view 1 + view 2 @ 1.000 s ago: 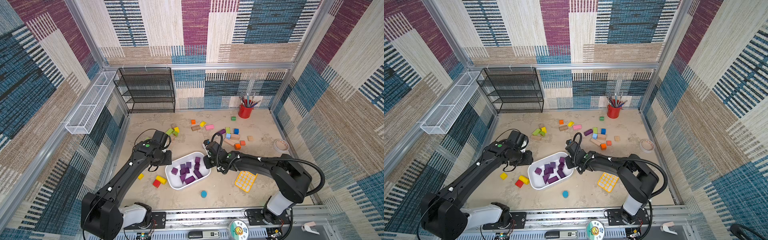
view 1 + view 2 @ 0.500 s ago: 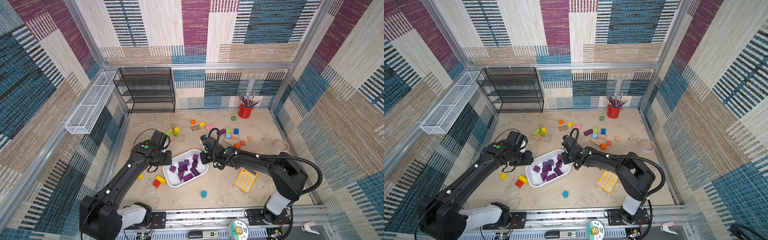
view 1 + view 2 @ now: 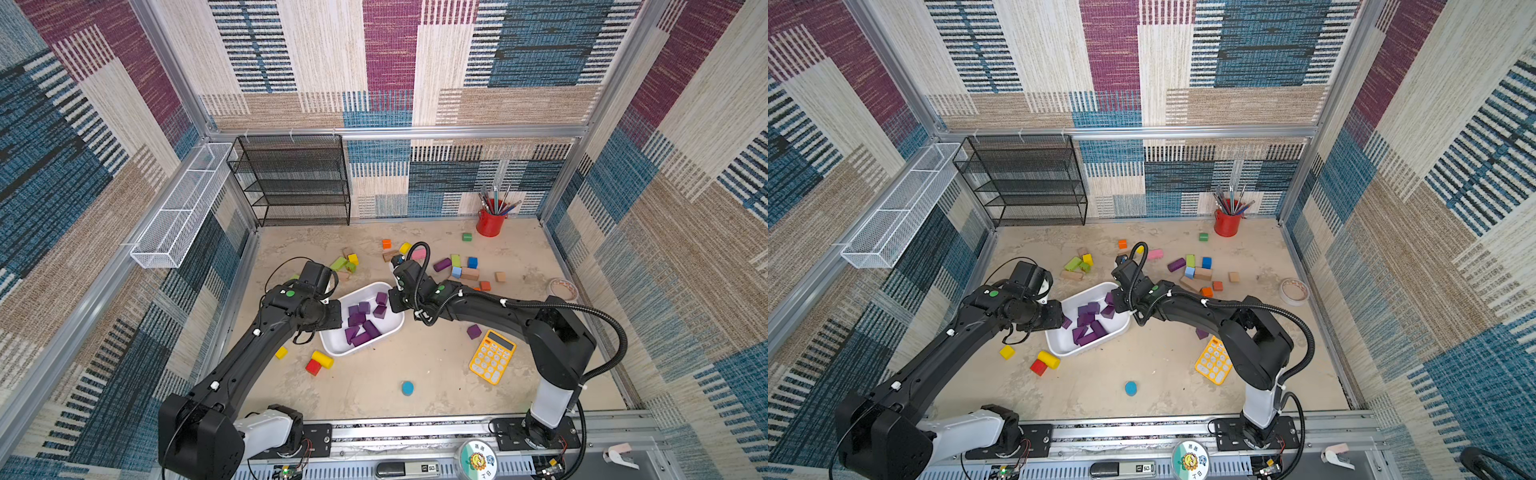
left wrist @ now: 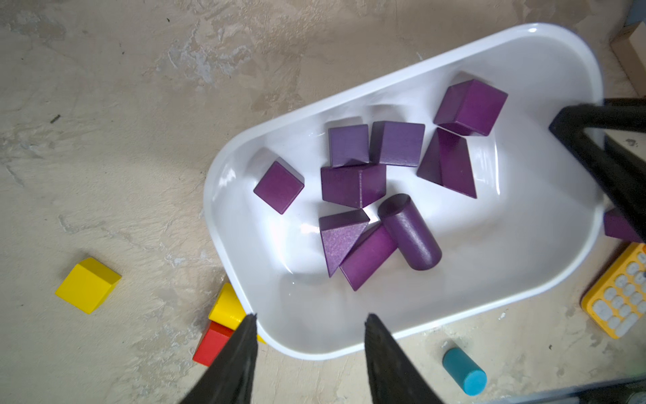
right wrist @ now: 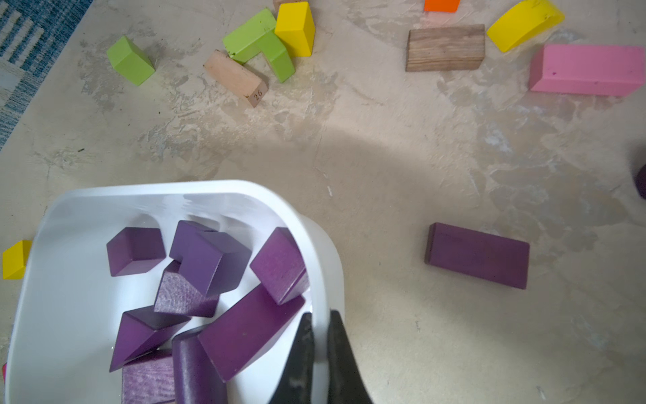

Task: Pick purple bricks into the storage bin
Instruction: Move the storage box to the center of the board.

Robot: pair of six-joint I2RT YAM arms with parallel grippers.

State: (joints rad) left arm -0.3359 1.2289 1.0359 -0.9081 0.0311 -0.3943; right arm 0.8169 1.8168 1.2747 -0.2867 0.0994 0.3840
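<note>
The white storage bin (image 3: pixel 337 345) is sitting slantwise near the middle of the table (image 3: pixel 436 374). The right gripper (image 5: pixel 320 314) is pinching the bin's rim, with its fingers (image 5: pixel 337 353) pressed together on the wall. The left gripper (image 4: pixel 311 315) is hanging over the opposite edge, jaws spread and holding nothing. About nine purple bricks (image 4: pixel 353 185) are lying inside (cubes, wedges, one cylinder). A purple bar (image 5: pixel 477 255) is lying on the table apart from the bin, and a purple cube (image 3: pixel 473 331) is sitting beside the yellow calculator (image 3: pixel 492 356).
</note>
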